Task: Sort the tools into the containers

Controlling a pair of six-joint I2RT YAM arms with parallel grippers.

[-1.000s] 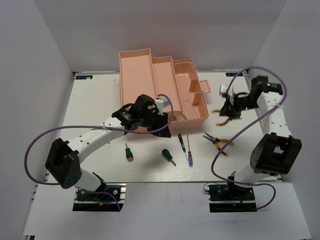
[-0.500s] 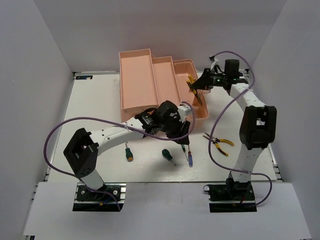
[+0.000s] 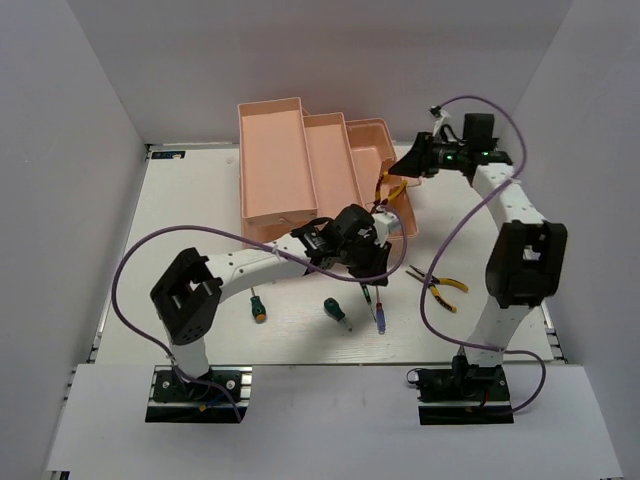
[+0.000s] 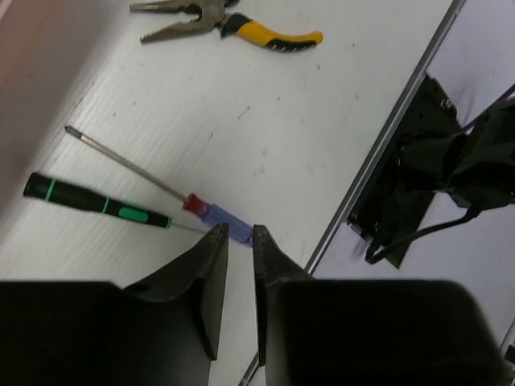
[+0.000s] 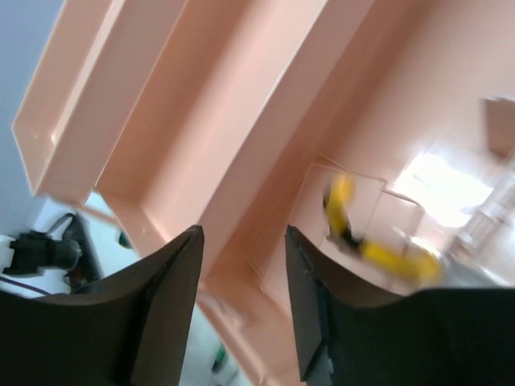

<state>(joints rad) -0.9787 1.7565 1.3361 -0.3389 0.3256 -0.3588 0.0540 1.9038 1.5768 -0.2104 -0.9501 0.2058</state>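
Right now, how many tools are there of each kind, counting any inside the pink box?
Stubby green screwdrivers: 2
Thin screwdrivers: 2, one dark green, one blue
Yellow-handled pliers: 2, one on the table at, one in the pink toolbox at
Total: 6

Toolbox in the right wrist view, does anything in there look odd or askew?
Only the yellow-handled pliers: blurred and slanted inside the toolbox, apparently mid-fall below the open right gripper. No damage visible.
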